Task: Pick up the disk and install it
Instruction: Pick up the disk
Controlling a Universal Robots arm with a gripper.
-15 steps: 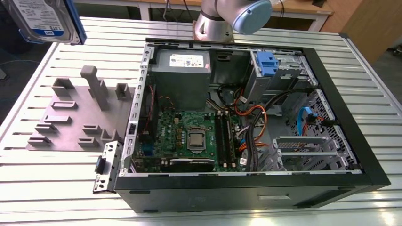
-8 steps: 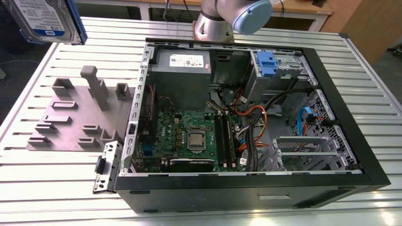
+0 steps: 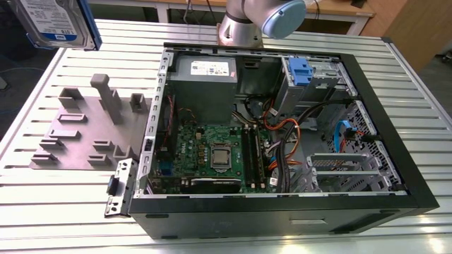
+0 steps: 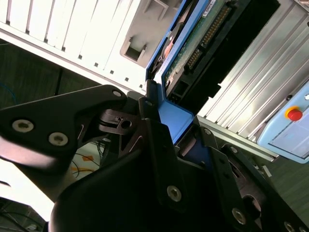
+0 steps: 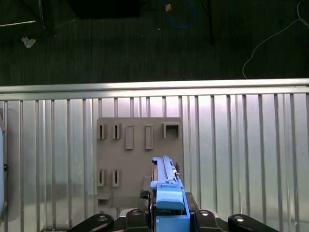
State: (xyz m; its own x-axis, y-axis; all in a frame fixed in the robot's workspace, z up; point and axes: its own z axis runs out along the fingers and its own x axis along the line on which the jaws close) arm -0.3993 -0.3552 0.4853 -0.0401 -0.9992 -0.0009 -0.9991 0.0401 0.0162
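Disk (blue-framed) hangs clamped between the fingers above the grey holder.

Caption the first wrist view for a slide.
The gripper holds the disk edge-on above the grey fixture plate on the table.

UR arm: silver tube w/ pale blue-grey rounded joint cap on it. Gripper: matte blk link plates, silver screws set in them.

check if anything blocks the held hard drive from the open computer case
Nothing visible does. The silver hard drive with blue carrier frame hangs raised at the exterior view's left of the open black computer case; the grey slotted fixture plate lies low beneath.
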